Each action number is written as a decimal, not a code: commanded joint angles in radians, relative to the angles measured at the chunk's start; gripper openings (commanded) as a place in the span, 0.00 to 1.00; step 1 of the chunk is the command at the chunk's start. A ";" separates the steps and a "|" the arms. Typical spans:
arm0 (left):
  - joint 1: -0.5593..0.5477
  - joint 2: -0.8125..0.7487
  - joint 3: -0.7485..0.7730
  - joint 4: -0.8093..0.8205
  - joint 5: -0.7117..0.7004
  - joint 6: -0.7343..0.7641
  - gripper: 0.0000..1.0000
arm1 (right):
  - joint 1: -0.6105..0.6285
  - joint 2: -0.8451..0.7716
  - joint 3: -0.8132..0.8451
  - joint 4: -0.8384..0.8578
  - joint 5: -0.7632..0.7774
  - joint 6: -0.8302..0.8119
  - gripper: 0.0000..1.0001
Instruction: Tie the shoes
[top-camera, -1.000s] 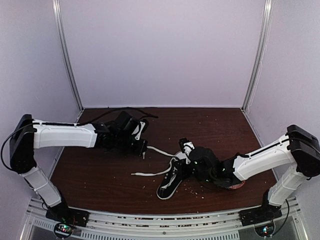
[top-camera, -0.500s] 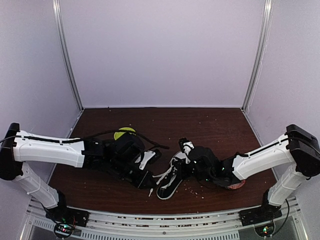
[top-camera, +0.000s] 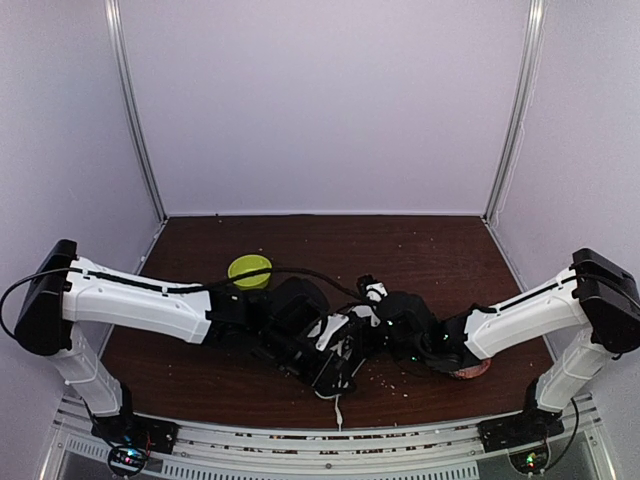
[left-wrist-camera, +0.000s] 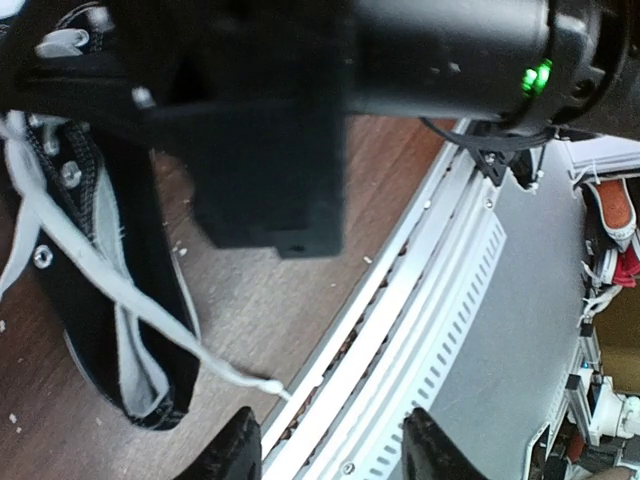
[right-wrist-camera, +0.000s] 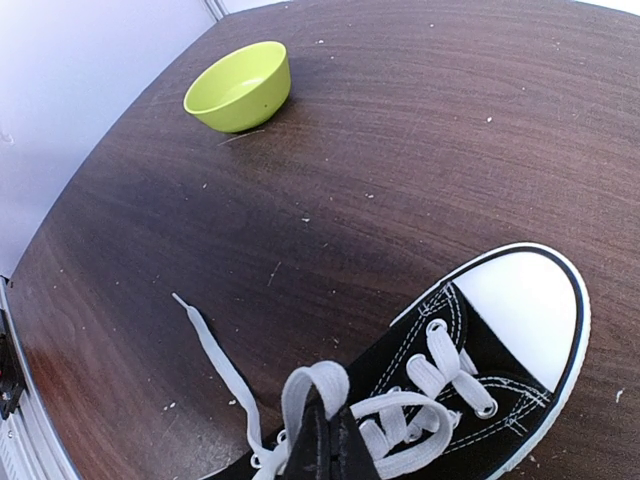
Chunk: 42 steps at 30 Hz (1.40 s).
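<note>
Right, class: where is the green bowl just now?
In the top view the green bowl stands left of centre, just behind the left arm; the right wrist view shows it apart from the sneaker.

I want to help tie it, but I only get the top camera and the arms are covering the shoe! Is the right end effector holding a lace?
Observer: Yes. The right wrist view shows the right end effector shut on a white lace loop over the black sneaker.
Operator: And the left one?
Observer: The left wrist view shows the left end effector open, holding nothing.
Operator: Is the front laced up?
Observer: Yes. Near the white toe cap, the laces run crosswise through the eyelets.
</note>
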<state>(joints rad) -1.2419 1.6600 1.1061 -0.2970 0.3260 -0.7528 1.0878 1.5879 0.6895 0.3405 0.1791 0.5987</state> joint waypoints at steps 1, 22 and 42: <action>0.010 -0.060 0.005 -0.054 -0.105 0.067 0.53 | -0.006 -0.009 0.012 0.018 0.002 -0.001 0.00; 0.266 0.112 0.121 0.242 -0.148 0.052 0.54 | -0.006 -0.040 -0.073 0.169 -0.080 -0.036 0.00; 0.266 0.200 0.104 0.272 -0.085 -0.032 0.34 | -0.005 -0.022 -0.058 0.164 -0.072 -0.036 0.00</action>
<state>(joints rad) -0.9787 1.8545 1.2064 -0.0746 0.2218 -0.7643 1.0866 1.5749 0.6273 0.4686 0.1043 0.5713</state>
